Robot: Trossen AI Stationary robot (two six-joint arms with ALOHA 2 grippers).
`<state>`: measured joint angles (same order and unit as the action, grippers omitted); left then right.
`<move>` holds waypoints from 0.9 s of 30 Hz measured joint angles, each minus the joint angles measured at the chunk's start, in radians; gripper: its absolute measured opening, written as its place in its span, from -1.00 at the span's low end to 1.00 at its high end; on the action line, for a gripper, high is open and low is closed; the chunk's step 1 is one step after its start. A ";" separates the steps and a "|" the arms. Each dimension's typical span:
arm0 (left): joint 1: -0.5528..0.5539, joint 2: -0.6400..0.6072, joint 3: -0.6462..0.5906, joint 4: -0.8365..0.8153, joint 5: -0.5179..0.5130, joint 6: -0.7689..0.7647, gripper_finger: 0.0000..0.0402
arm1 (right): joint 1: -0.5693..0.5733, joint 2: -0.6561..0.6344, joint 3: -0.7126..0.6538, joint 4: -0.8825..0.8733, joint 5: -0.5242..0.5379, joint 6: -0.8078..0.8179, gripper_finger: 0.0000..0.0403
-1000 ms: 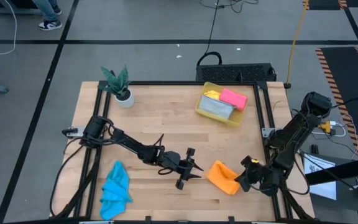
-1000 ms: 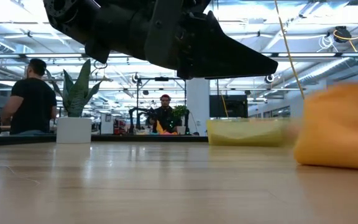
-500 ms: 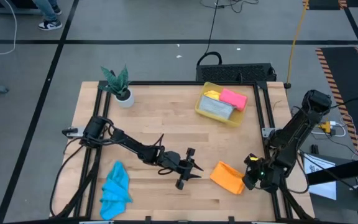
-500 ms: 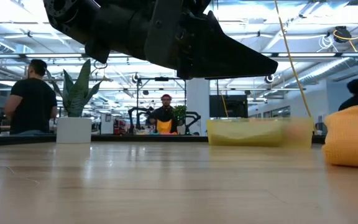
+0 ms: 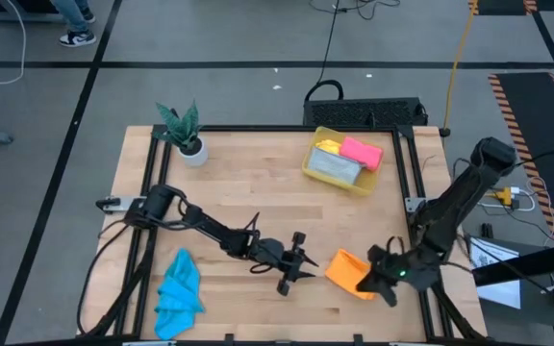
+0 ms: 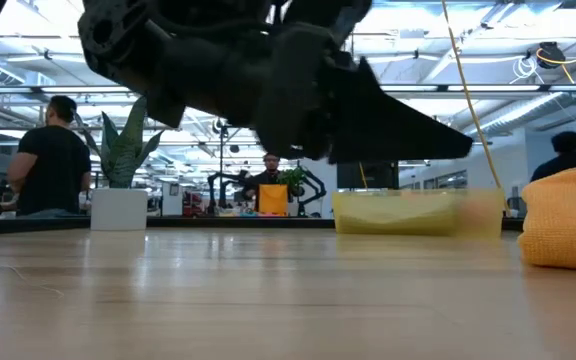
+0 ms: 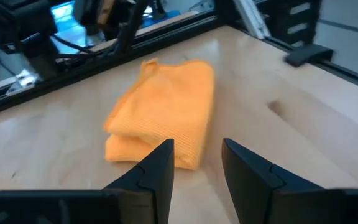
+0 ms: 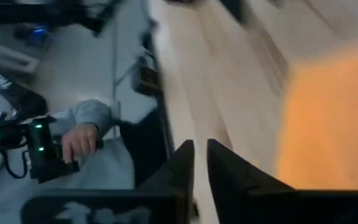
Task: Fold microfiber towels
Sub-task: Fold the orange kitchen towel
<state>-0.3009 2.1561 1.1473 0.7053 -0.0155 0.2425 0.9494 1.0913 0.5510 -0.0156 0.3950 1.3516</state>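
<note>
Orange towel (image 5: 347, 273) unmoved since half-second ago; right hand (image 5: 381, 282) nearly clenched beside it; left hand (image 5: 296, 274) parted, nudged closer.

You are working over a light wooden table (image 5: 258, 192) with a dark frame along its edges. On it, near the front right corner, lies the folded orange towel (image 5: 346, 273). Near the front left corner the blue towel (image 5: 179, 293) lies crumpled. A small potted plant (image 5: 187, 135) stands at the back left. At the back right sits a yellow bin (image 5: 314, 163), which holds more cloths.
</note>
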 joint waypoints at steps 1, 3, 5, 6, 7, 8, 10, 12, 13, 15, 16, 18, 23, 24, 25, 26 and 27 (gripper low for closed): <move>0.001 0.010 0.011 0.003 -0.015 -0.009 -0.32 | -0.020 0.032 0.000 0.073 -0.001 -0.078 -0.86; 0.001 0.021 0.021 -0.002 -0.052 -0.020 -0.32 | -0.061 0.101 0.000 0.177 -0.007 -0.182 -0.93; 0.001 0.026 0.024 -0.005 -0.084 -0.035 -0.32 | -0.102 0.159 0.000 0.191 -0.030 -0.209 -0.98; 0.001 0.026 0.024 -0.010 -0.095 -0.037 -0.32 | -0.116 0.186 0.000 0.176 -0.034 -0.201 -0.99; 0.002 0.026 0.024 -0.012 -0.099 -0.040 -0.32 | -0.131 0.208 0.000 0.150 -0.031 -0.185 -0.99; 0.002 0.026 0.024 -0.012 -0.099 -0.040 -0.32 | -0.146 0.229 0.000 0.119 -0.025 -0.164 -0.98; 0.001 0.026 0.024 -0.015 -0.099 -0.039 -0.32 | -0.170 0.260 0.000 0.051 0.004 -0.122 -0.97; 0.001 0.026 0.024 -0.017 -0.099 -0.041 -0.32 | -0.190 0.288 0.000 -0.006 0.051 -0.087 -0.98; 0.001 0.025 0.024 -0.020 -0.099 -0.041 -0.32 | -0.199 0.300 0.000 -0.035 0.068 -0.071 -0.98; 0.001 0.025 0.024 -0.025 -0.099 -0.042 -0.32 | -0.219 0.325 -0.002 -0.052 0.076 -0.060 -1.00; 0.001 0.025 0.024 -0.027 -0.099 -0.042 -0.32 | -0.227 0.331 -0.002 -0.042 0.073 -0.077 -1.00; 0.000 0.025 0.024 -0.030 -0.099 -0.042 -0.32 | -0.231 0.322 -0.002 0.001 0.066 -0.125 -1.00; -0.002 0.025 0.024 -0.037 -0.099 -0.045 -0.32 | -0.217 0.211 -0.001 0.051 0.099 -0.209 -1.00; -0.003 0.025 0.024 -0.037 -0.099 -0.045 -0.32 | -0.213 0.191 -0.001 0.034 0.107 -0.209 -1.00; -0.003 0.025 0.024 -0.038 -0.099 -0.045 -0.32 | -0.211 0.174 -0.001 0.008 0.110 -0.207 -1.00; -0.003 0.025 0.024 -0.037 -0.099 -0.045 -0.32 | -0.209 0.166 -0.001 -0.022 0.123 -0.192 -1.00; -0.003 0.025 0.024 -0.037 -0.099 -0.045 -0.32 | -0.208 0.165 -0.001 -0.055 0.134 -0.171 -1.00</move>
<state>-0.3035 2.1815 1.1717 0.6682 -0.1143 0.1971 0.7416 1.2560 0.5499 -0.0708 0.5286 1.1808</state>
